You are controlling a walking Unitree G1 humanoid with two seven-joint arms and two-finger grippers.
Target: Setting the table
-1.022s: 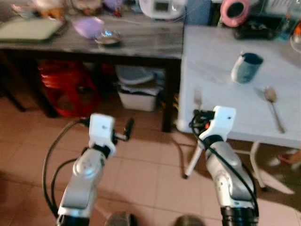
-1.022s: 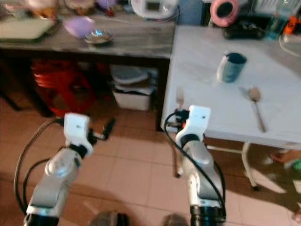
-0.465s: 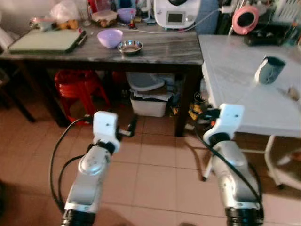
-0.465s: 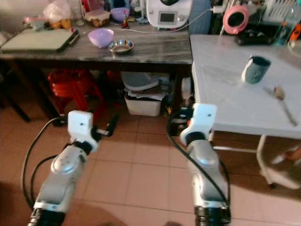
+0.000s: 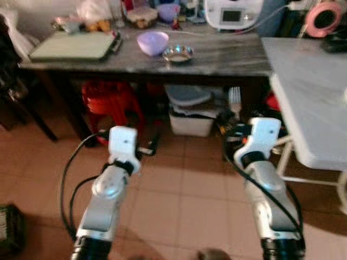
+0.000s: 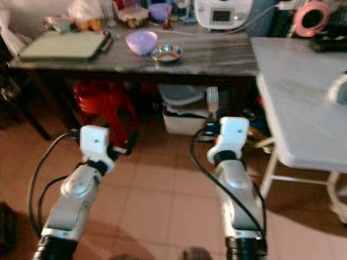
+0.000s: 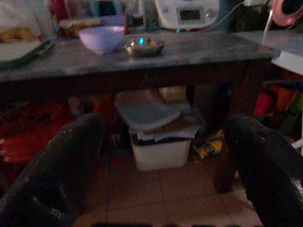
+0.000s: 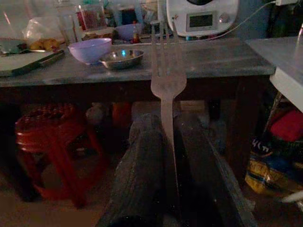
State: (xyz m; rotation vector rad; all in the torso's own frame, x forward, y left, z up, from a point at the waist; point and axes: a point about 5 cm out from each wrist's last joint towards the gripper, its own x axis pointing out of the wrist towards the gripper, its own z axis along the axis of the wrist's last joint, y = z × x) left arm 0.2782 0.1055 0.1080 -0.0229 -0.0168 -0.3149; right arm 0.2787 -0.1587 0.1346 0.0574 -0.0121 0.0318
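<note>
Right wrist view: the slim silver metal fork (image 8: 166, 78) stands straight out from between the two black fingers (image 8: 142, 170) of the right gripper (image 8: 168, 142), which are pressed together on its handle, tines pointing away toward the long dark grey stone-topped table (image 8: 213, 56). In the head views the fork's tines (image 5: 234, 97) rise just above the right gripper (image 5: 237, 129), which is held out over the reddish tiled floor (image 5: 184, 206) in front of that table.

On the table sit a lilac plastic bowl (image 5: 152, 42), a small shiny steel bowl (image 5: 178, 53) just beside it, a flat pale green tray (image 5: 73, 45) and a white kitchen appliance with a display (image 5: 233, 13). Under it are a red plastic stool (image 5: 108, 100) and a white lidded bin (image 5: 190, 111). The white rectangular table (image 5: 312, 92) lies to the robot's right.

The left gripper (image 7: 161, 142) is held out level, its fingers (image 7: 61, 165) spread wide apart with nothing between them.

Against the picture of a second ago, the whole view has swung to the left: the white table, then ahead with a blue-grey mug and a spoon on it, now sits at the right edge, and the dark table fills the middle. Both arms keep the same pose, the fork still clamped.
</note>
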